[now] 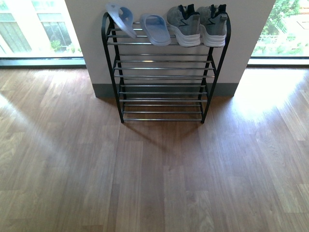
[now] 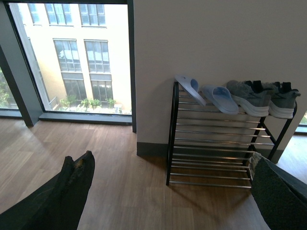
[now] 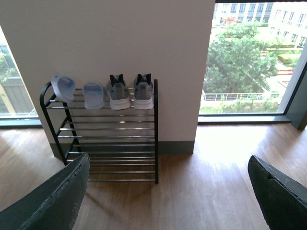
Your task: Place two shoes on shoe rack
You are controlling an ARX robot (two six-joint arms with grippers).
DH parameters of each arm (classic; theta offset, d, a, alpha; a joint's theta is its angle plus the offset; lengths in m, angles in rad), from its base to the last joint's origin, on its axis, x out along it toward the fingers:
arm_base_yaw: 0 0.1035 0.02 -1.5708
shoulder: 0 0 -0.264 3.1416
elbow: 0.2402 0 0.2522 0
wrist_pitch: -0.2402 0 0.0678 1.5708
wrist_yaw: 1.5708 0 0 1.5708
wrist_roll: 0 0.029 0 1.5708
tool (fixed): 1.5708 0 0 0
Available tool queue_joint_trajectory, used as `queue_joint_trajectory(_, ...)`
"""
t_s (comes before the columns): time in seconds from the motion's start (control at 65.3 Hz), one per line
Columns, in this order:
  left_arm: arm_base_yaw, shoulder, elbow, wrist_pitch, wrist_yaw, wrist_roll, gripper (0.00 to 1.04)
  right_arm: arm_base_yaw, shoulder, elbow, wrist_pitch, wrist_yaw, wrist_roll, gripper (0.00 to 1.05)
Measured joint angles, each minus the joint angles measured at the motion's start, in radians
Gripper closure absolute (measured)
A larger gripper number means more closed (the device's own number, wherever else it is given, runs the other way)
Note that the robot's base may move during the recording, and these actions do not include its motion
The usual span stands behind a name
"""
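Against the white wall pillar between the two big windows, the open black-framed shoe rack with slim silvery rod shelves [image 1: 164,72] stood on the wooden plank floor [image 1: 154,183]. On its top tier I saw four pieces of footwear in a row: a pale blue slide sandal [image 1: 120,18] tipped up against the rack's left end, a second pale blue slide sandal [image 1: 155,29] lying flat beside it, then a grey sneaker with a white sole [image 1: 184,25] and a matching grey sneaker [image 1: 213,25] at the right end, the two touching side by side. The lower tiers held nothing I could make out.

From my front camera neither arm showed. In the left wrist view the left tool [image 2: 168,196] had its dark fingers [image 2: 62,196] spread wide apart, with the rack well away beyond them across bare floor. The right tool [image 3: 168,196] was likewise spread wide, its fingers [image 3: 53,201] at the picture's edges and the rack well apart ahead of it. Neither tool held anything.
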Motion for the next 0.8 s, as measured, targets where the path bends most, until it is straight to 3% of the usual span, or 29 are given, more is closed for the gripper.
queue_joint_trajectory(0.796,0.0,0.0,0.0,0.0,0.0,0.0,0.09,0.0,0.0,0.0,0.0,-0.002,0.0,0.09)
